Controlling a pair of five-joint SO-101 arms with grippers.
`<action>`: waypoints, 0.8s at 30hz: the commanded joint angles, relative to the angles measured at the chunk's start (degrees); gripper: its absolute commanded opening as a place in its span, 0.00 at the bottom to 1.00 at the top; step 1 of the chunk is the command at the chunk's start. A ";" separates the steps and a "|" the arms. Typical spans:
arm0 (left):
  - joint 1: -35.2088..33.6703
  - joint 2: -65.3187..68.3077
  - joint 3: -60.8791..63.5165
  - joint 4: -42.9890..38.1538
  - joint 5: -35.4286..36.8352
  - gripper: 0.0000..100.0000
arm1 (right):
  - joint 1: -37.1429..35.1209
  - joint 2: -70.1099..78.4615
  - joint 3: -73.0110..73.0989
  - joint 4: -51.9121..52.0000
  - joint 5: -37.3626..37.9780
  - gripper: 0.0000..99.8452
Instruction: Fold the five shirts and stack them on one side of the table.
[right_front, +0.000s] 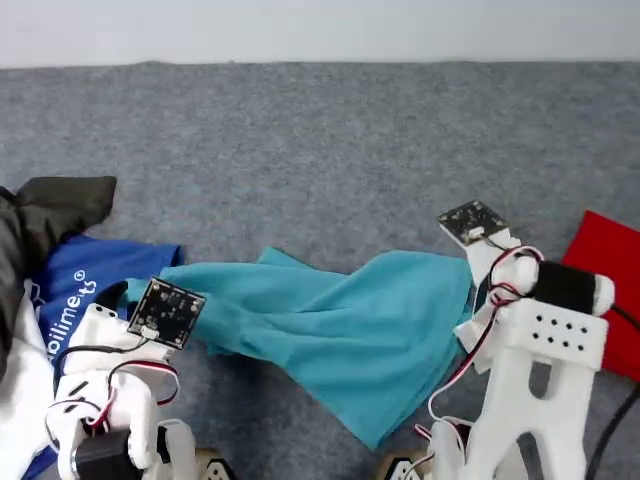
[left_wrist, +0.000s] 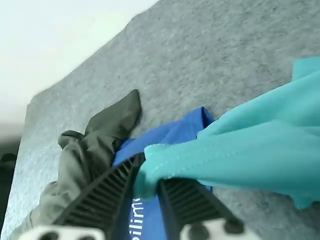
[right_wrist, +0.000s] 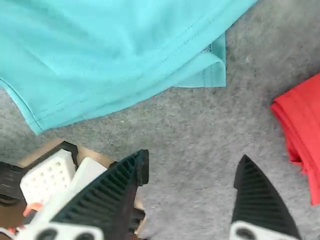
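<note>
A teal shirt (right_front: 340, 320) lies stretched across the grey table between the two arms. My left gripper (left_wrist: 147, 182) is shut on one bunched edge of the teal shirt (left_wrist: 240, 150), lifting it above a blue shirt (left_wrist: 165, 137). In the high view that left gripper (right_front: 135, 305) sits at the teal shirt's left end. My right gripper (right_wrist: 192, 172) stands open over bare felt, beside the other end of the teal shirt (right_wrist: 120, 55) and apart from it. A folded red shirt (right_front: 612, 285) lies at the right edge.
At the left edge lie a blue shirt (right_front: 85, 285), a dark olive shirt (right_front: 50, 205) and a white shirt (right_front: 20, 400) in a loose pile. The grey felt table (right_front: 330, 140) stretches back to a pale wall. The red shirt (right_wrist: 300, 130) lies close to my right gripper.
</note>
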 joint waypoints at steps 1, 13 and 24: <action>-0.53 0.00 -0.22 -4.40 0.00 0.01 | 0.75 -1.45 -0.79 2.15 1.49 0.28; -11.78 0.26 11.30 -24.26 6.95 0.01 | -28.09 -0.22 -0.53 -0.13 -5.45 0.28; -11.96 0.00 15.08 -24.44 5.80 0.01 | -55.69 25.01 -5.10 -2.68 -21.71 0.28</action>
